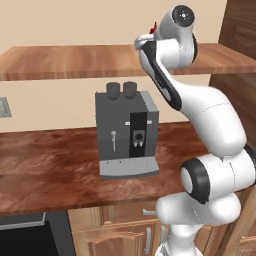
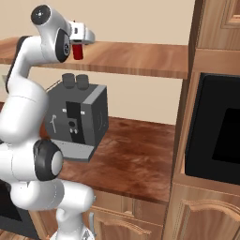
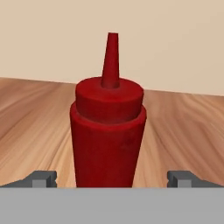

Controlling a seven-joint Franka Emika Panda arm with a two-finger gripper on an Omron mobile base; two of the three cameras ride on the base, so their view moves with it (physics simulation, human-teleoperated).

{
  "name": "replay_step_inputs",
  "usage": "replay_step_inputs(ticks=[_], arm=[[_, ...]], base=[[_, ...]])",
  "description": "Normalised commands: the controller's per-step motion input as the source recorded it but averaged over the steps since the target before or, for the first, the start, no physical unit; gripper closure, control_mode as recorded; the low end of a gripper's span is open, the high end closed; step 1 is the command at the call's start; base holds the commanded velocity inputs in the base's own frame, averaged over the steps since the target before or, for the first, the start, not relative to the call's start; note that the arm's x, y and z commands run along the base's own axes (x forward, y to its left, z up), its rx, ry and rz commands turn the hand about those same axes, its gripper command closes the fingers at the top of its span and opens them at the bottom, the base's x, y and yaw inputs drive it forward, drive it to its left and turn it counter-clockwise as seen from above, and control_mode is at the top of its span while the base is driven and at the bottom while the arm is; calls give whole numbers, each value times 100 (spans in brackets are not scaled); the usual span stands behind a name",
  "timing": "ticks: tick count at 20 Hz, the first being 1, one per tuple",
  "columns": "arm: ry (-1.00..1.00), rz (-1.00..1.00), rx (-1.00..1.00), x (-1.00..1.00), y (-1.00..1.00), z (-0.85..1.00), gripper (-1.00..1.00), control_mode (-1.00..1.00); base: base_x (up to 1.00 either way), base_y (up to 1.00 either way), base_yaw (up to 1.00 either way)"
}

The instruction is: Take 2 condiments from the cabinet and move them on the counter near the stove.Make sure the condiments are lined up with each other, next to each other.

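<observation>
A red squeeze bottle [image 3: 108,131] with a pointed nozzle, one of the condiments, stands upright on the cabinet shelf [image 3: 30,127]. My gripper [image 3: 111,179] is open, with one fingertip on each side of the bottle's base and a clear gap to the bottle on both sides. From the right base view the red bottle [image 2: 78,51] sits at the white hand, near the front edge of the wooden shelf [image 2: 136,58]. In the left base view just the bottle's red tip [image 1: 155,26] peeks out beside the arm, above the shelf [image 1: 75,60].
A grey coffee machine [image 1: 127,132] stands on the reddish-brown counter [image 1: 45,165] right under the shelf. The black stove [image 1: 25,240] is at the lower left. A tall wooden unit with a black built-in oven [image 2: 215,131] bounds the right side.
</observation>
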Motion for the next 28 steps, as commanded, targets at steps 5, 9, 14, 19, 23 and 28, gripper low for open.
replay_step_inputs(ticks=[5,9,14,19,23,28], arm=[[0,0,0,17,0,0,-100,-100],[0,0,0,12,1,0,-100,-100],[1,0,0,10,1,0,-100,-100],[2,0,0,12,3,0,-100,-100],[0,0,0,0,2,0,100,-100],[0,0,0,0,0,0,100,-100]], base=[[0,0,0],[0,0,0],[0,0,0],[0,0,0],[0,0,0],[0,0,0]])
